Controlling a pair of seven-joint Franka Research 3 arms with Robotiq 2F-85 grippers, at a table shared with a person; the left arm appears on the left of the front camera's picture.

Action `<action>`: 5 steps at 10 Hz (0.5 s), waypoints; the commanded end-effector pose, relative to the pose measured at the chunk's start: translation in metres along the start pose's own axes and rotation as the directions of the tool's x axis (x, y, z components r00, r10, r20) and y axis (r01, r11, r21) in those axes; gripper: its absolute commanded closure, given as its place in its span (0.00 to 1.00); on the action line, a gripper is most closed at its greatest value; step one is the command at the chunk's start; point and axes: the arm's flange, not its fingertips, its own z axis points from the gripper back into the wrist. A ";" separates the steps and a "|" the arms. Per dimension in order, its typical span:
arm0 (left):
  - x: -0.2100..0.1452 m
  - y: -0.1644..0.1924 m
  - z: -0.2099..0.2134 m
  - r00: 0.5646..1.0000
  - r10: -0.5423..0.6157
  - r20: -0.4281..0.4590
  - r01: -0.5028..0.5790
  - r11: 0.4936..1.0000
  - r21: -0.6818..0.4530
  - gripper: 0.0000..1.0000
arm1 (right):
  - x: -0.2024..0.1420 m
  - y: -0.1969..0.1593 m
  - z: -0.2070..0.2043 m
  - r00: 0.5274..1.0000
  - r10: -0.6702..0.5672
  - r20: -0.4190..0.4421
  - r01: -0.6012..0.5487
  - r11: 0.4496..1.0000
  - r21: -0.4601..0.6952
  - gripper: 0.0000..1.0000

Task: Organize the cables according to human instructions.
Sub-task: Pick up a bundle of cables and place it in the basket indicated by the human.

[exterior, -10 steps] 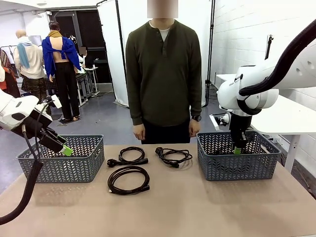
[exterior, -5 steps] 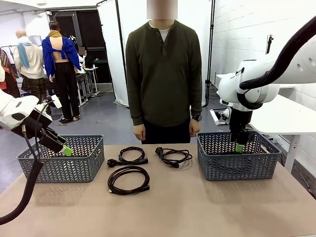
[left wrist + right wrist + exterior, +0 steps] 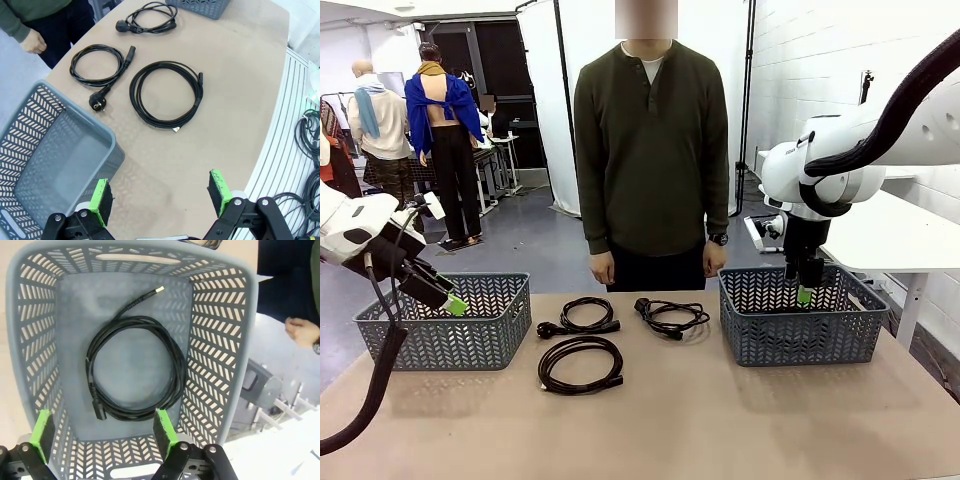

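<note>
Opened wide, the right claw (image 3: 804,295) has lifted out of the right basket (image 3: 795,340) — a second ago it was sunk below the rim, and now its green tips hang just above it. In its own wrist view the two fingers (image 3: 161,426) stand spread with nothing between them, and one coiled cable (image 3: 131,413) lies flat on the basket floor below, clear of both pads. That reads as a finished drop: one cable sorted, three to go. Those three have not moved and lie on the table (image 3: 720,420) between the baskets: a near coil (image 3: 582,341), a far left coil (image 3: 605,325) and a far right coil (image 3: 643,306) in front of the person (image 3: 650,150), whose hands hang at their sides. The left claw (image 3: 455,305) hovers by the left basket (image 3: 450,335), also spread and empty — probably waiting for the person's next word.
</note>
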 end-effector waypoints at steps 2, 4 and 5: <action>-0.001 0.004 0.000 1.000 -0.011 0.015 0.011 1.000 -0.015 0.00 | -0.001 0.000 -0.001 1.000 0.001 0.000 -0.001 1.000 0.004 0.00; -0.001 0.004 0.000 1.000 -0.011 0.015 0.011 1.000 -0.015 0.00 | 0.005 0.003 0.012 0.996 -0.084 0.036 0.083 0.996 0.021 0.00; -0.001 0.004 0.000 1.000 -0.011 0.015 0.011 1.000 -0.015 0.00 | 0.009 0.009 0.025 0.982 -0.181 0.056 0.178 0.983 0.043 0.00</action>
